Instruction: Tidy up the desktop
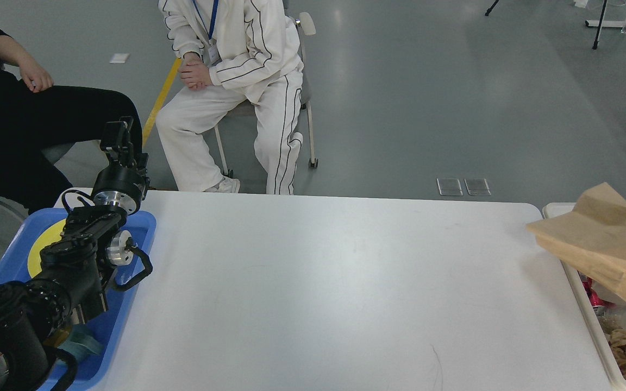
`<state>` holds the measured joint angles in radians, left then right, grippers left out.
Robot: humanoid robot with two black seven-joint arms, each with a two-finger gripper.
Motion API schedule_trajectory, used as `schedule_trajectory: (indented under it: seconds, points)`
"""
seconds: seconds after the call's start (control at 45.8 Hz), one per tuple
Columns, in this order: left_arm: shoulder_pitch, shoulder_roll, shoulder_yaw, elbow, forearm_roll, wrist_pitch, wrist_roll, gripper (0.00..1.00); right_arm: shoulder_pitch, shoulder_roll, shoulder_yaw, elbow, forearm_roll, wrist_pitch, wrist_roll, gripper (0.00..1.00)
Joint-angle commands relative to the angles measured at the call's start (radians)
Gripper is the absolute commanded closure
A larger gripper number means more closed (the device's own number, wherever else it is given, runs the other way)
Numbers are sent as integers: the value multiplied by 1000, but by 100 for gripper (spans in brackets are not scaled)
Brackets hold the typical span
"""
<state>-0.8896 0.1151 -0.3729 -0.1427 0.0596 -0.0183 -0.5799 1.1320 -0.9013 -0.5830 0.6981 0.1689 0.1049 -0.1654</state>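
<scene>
One arm is showing in the head view: the left arm is coming in from the lower left and crossing above the blue tray, with its claw sitting past the desk's far left corner. The claw is appearing dark and nearly end-on, so I cannot tell whether its fingers are parted or closed, and nothing is visibly held in it. The right arm is not showing at all. The desk is stretching to the right of the claw, its long axis running left to right, with the white surface lying bare across the middle. A beige bin is sitting at the right end, with a brown paper bag in the air above it. Judgement: the left arm is nearer to anything by the tray, and the task is looking largely done.
</scene>
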Motion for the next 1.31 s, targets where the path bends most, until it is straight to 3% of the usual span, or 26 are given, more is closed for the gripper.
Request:
schedule_trajectory:
  seconds: [0.0, 0.153, 0.197, 0.24, 0.415, 0.743, 0.83, 0.983, 1.048, 1.136, 1.289]
  points:
    - [0, 0, 0, 0, 0, 0, 0, 3, -96, 5, 15, -97, 4, -34, 0, 100]
    - [1, 0, 0, 0, 0, 0, 0, 3, -172, 79, 15, -248, 4, -51, 1, 99]
    - [0, 0, 0, 0, 0, 0, 0, 3, -196, 96, 17, -294, 3, -53, 1, 55]
    - [0, 0, 0, 0, 0, 0, 0, 3, -221, 119, 32, -360, 4, -53, 6, 0]
    - [0, 0, 0, 0, 0, 0, 0, 3, -328, 154, 239, -391, 4, -54, 6, 0]
    - [0, 0, 0, 0, 0, 1, 0, 3, -446, 222, 872, -379, 3, -45, 43, 0]
    - [0, 0, 0, 0, 0, 0, 0, 3, -465, 289, 1084, -379, 3, -45, 141, 0]
    - [0, 0, 0, 0, 0, 0, 0, 3, -521, 386, 1371, -333, -3, -30, 467, 0]
    - [0, 0, 0, 0, 0, 0, 0, 3, -525, 410, 1416, -264, -8, -27, 564, 0]
    - [0, 0, 0, 0, 0, 0, 0, 3, -529, 421, 1436, -166, -9, 12, 635, 0]
    - [0, 0, 0, 0, 0, 0, 0, 3, -514, 521, 1467, -114, -9, 119, 647, 0]
